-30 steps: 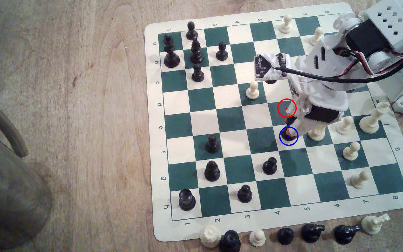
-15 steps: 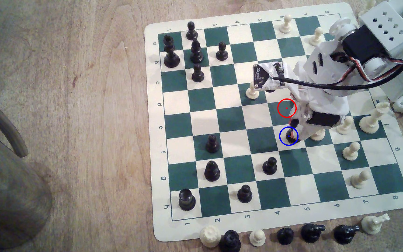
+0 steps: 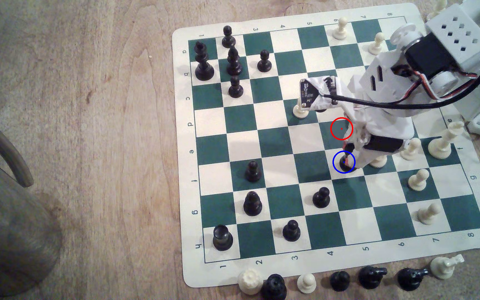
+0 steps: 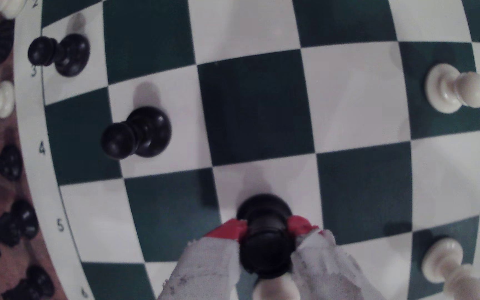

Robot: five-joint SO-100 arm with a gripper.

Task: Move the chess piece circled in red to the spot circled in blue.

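glossy black rook-like chess piece (image 4: 264, 242) | pinched by red-tipped gripper (image 4: 266, 229), jaws clamped around body | base inside blue-ringed cream square (image 3: 337, 170) | upright for release, likely

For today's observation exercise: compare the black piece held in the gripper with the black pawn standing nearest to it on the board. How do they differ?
The chess piece has a flat-rimmed cylindrical top; the black pawn has a ball head. The chess piece is clamped between the gripper's red-tipped fingers; the pawn stands free. The chess piece sits on the blue-ringed spot; the pawn's square is unmarked. Both are glossy black, upright, on white squares.
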